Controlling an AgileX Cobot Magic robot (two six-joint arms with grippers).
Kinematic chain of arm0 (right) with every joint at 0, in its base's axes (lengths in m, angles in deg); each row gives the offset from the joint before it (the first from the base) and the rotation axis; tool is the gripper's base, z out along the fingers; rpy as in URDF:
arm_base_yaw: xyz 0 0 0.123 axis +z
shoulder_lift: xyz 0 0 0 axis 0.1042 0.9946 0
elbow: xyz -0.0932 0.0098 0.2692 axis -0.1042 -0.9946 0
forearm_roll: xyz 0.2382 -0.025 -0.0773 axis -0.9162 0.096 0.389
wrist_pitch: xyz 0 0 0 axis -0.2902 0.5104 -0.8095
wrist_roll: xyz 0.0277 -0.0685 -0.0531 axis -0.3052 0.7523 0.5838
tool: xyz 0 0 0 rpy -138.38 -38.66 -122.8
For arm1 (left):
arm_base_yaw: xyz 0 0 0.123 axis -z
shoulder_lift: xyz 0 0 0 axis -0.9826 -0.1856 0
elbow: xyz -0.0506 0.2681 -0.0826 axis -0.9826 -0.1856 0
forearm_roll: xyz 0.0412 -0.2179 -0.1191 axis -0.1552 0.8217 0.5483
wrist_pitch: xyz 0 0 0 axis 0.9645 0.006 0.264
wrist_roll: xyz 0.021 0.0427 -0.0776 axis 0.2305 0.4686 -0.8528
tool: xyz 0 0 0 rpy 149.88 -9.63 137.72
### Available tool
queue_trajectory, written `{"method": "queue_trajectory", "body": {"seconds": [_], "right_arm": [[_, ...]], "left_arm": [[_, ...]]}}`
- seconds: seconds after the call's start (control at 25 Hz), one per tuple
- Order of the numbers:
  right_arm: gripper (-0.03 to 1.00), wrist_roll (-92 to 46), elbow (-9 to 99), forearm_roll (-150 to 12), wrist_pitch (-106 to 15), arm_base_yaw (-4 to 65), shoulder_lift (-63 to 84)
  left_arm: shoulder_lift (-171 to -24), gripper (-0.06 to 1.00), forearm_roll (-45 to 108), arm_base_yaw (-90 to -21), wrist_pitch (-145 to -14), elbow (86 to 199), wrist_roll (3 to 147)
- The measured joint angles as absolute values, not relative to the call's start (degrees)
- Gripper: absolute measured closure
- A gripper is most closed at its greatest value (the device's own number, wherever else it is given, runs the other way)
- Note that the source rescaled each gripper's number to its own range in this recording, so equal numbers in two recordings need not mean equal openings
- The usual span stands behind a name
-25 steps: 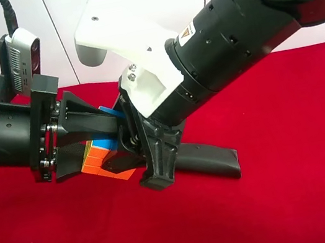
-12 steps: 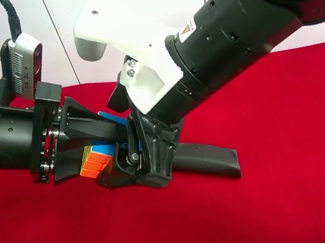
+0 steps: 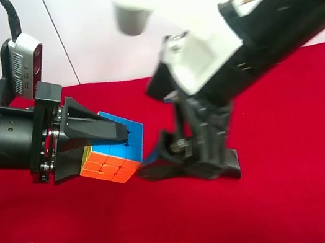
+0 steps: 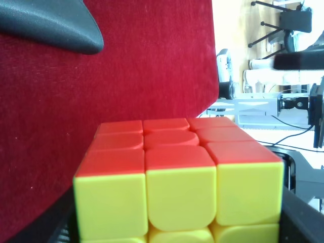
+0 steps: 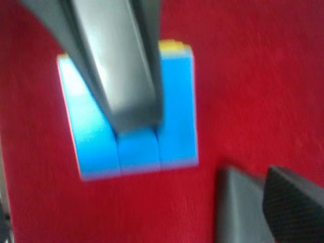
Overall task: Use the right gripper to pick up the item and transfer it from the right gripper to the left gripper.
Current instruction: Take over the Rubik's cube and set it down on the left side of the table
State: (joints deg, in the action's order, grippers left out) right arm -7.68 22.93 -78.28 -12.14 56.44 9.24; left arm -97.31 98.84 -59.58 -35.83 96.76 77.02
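Note:
The item, a puzzle cube with blue top and orange side, is held off the red cloth by my left gripper, the claw under the silver-grey camera box; one finger lies across its blue face. The left wrist view shows the cube's yellow and orange faces close up between the jaws. My right gripper, on the thick arm with the white bracket, stands open and empty just right of the cube, apart from it. The right wrist view, blurred, shows the blue face crossed by the left finger.
A long dark case lies on the red cloth behind and under the right gripper; it also shows in the left wrist view. A white wall stands at the back.
The right gripper has let go of the cube and drawn back to the right. The cube stays in the left gripper, which has barely moved.

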Motion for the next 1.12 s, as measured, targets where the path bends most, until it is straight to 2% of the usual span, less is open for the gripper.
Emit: {"method": "queue_trajectory", "body": {"seconds": [0.32,0.68,0.92,1.12], "right_arm": [[-0.03,-23.93,22.93,-67.75,7.34,56.44,-2.06],[-0.03,-33.73,22.0,-67.5,14.55,56.44,-15.78],[-0.03,-39.68,9.59,-67.21,14.72,56.44,-30.45],[-0.03,-42.59,-1.11,-65.45,10.0,56.44,-43.13]], "left_arm": [[-97.31,0.93,98.8,-59.58,-35.83,96.76,77.02],[-97.31,0.93,98.74,-59.58,-35.95,96.76,77.02],[-97.31,0.93,98.72,-59.58,-35.95,96.76,77.02],[-97.31,0.93,98.72,-59.58,-35.95,96.76,77.02]]}}
